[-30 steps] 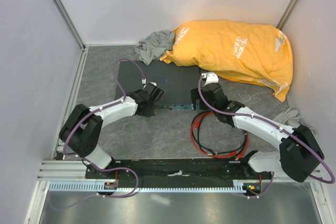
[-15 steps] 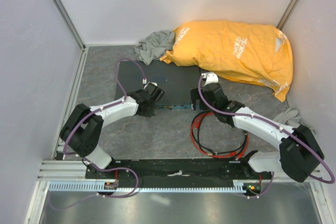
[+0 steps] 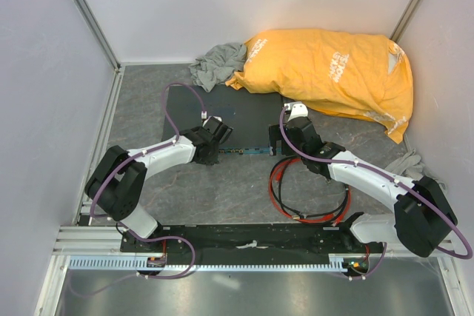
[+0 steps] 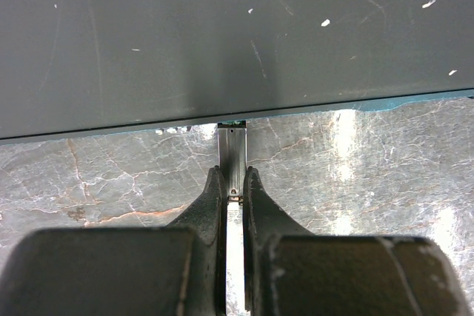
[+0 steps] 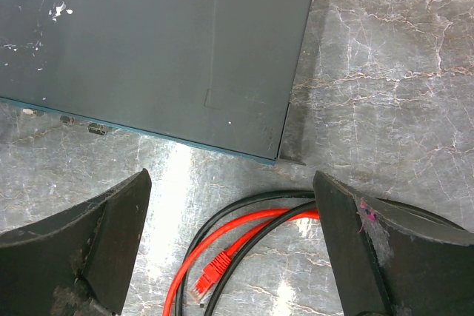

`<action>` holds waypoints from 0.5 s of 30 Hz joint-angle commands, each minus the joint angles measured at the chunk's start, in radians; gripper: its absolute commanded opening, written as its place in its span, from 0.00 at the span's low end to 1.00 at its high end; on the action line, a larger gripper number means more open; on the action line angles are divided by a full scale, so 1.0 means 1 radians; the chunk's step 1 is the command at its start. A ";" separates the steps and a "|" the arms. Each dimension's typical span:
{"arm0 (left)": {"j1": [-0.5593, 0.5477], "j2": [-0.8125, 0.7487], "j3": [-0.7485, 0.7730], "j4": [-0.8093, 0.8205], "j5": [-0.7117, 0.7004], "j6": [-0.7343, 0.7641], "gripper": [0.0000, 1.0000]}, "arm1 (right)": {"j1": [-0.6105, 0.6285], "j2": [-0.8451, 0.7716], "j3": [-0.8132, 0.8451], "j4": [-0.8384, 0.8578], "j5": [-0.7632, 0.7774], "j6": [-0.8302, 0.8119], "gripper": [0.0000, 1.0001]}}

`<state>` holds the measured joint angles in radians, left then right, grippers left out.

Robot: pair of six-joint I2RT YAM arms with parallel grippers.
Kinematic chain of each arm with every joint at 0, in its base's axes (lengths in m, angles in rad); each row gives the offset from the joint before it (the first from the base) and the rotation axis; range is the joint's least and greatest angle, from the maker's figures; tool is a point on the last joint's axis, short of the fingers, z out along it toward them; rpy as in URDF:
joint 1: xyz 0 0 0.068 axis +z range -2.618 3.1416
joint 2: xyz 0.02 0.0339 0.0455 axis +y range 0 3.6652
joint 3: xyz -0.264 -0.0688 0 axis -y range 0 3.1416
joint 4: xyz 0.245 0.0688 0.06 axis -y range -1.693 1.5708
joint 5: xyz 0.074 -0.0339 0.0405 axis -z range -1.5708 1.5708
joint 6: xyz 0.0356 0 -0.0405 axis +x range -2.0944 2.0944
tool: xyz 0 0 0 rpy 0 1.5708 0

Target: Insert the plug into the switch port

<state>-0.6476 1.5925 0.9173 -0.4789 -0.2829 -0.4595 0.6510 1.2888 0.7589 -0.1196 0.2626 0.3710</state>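
The switch is a flat dark grey box [image 3: 229,112] with a blue-green front edge [image 5: 148,129]; small ports [image 5: 96,129] show along it. My left gripper [image 3: 213,140] sits at that edge, shut on a small metal plug with its end at a port. The red plug [image 5: 209,275] lies loose on the marble floor at the end of the red cable [image 5: 244,231]. My right gripper [image 5: 231,179] hovers above it, wide open and holding nothing, near the box's right front corner [image 3: 281,138].
Black cables [image 5: 222,216] coil together with the red one [image 3: 275,183] in front of the switch. An orange bag [image 3: 333,72] and a grey cloth [image 3: 218,61] lie behind the box. Another cloth [image 3: 409,162] is at the right wall. White walls enclose the floor.
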 commanded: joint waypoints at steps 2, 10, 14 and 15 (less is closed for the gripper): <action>-0.014 0.000 0.012 0.082 0.037 -0.036 0.02 | 0.006 -0.019 0.000 0.038 -0.003 0.003 0.98; -0.014 -0.002 0.005 0.080 0.037 -0.042 0.02 | 0.006 -0.020 -0.001 0.040 -0.005 0.003 0.98; -0.014 0.001 0.009 0.072 0.048 -0.042 0.02 | 0.004 -0.023 -0.001 0.041 -0.003 0.003 0.98; -0.014 0.003 0.005 0.068 0.053 -0.045 0.02 | 0.004 -0.023 -0.001 0.040 -0.002 0.003 0.98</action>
<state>-0.6476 1.5925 0.9157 -0.4774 -0.2821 -0.4671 0.6510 1.2888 0.7589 -0.1131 0.2626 0.3710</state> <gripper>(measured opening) 0.064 0.982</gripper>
